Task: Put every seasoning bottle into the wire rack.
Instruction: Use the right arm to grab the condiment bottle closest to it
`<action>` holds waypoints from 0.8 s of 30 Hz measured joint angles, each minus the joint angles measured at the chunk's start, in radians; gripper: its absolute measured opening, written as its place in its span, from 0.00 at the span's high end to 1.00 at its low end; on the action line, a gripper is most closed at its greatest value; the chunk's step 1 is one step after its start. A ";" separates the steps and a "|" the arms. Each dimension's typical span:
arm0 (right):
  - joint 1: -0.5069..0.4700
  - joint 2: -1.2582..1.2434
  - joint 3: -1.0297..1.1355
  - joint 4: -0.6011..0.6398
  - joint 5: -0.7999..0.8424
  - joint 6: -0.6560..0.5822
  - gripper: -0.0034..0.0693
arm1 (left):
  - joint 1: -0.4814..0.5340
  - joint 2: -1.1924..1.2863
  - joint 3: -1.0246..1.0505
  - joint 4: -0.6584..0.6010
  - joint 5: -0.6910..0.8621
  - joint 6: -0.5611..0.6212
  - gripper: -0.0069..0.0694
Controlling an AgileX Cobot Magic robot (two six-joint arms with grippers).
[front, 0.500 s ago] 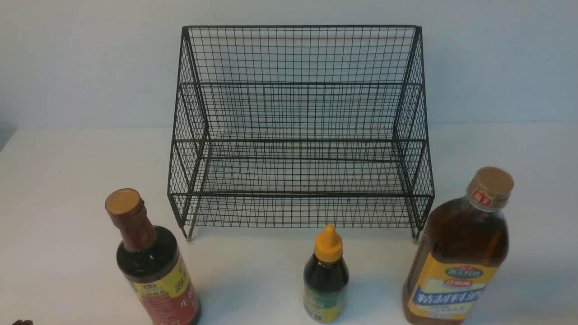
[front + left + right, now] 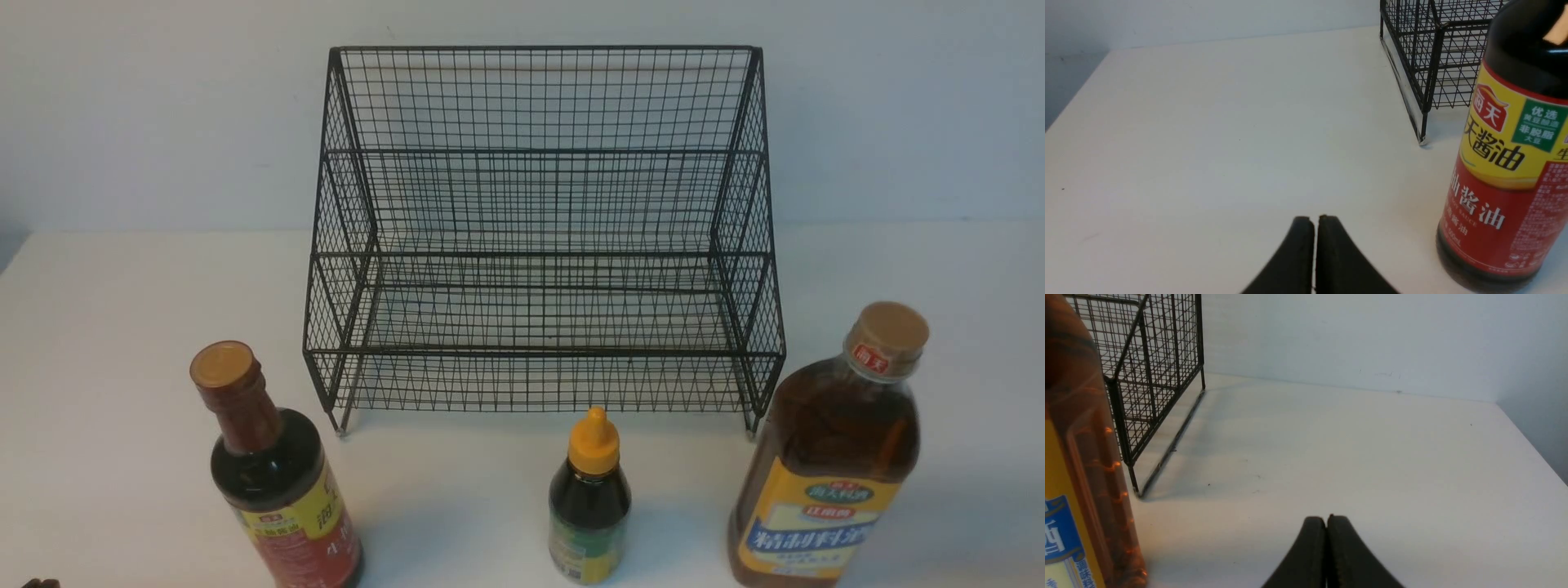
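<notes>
Rack (image 2: 539,351) — black wire mesh, two stepped tiers, sloped sides — stands far-centre on the white counter (image 2: 122,327). Three bottles stand upright in a near row, all outside the rack: red-label bottle (image 2: 277,490) left, small orange-capped bottle (image 2: 589,506) centre, amber bottle (image 2: 824,474) right. Wide gaps between them; open counter either side of the rack. Left end effector (image 2: 1314,219) — fingers pressed together, empty, near the red-label bottle. Right end effector (image 2: 1327,519) likewise, near the amber bottle.
</notes>
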 joint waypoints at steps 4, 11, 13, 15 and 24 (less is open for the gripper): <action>0.000 0.000 0.000 0.000 0.000 0.000 0.97 | 0.000 0.000 0.000 0.000 0.000 0.000 0.92; 0.000 0.000 0.000 0.001 0.000 0.000 0.97 | 0.000 0.000 0.000 0.000 0.000 0.000 0.92; 0.000 0.000 0.000 0.001 0.000 0.000 0.97 | 0.000 0.000 0.000 0.000 0.000 0.000 0.92; 0.000 0.000 0.000 0.001 0.000 0.000 0.97 | 0.000 0.000 0.000 0.000 0.000 0.000 0.92; 0.000 0.000 0.002 0.242 -0.018 0.139 0.97 | 0.000 0.000 0.000 0.000 0.000 0.000 0.92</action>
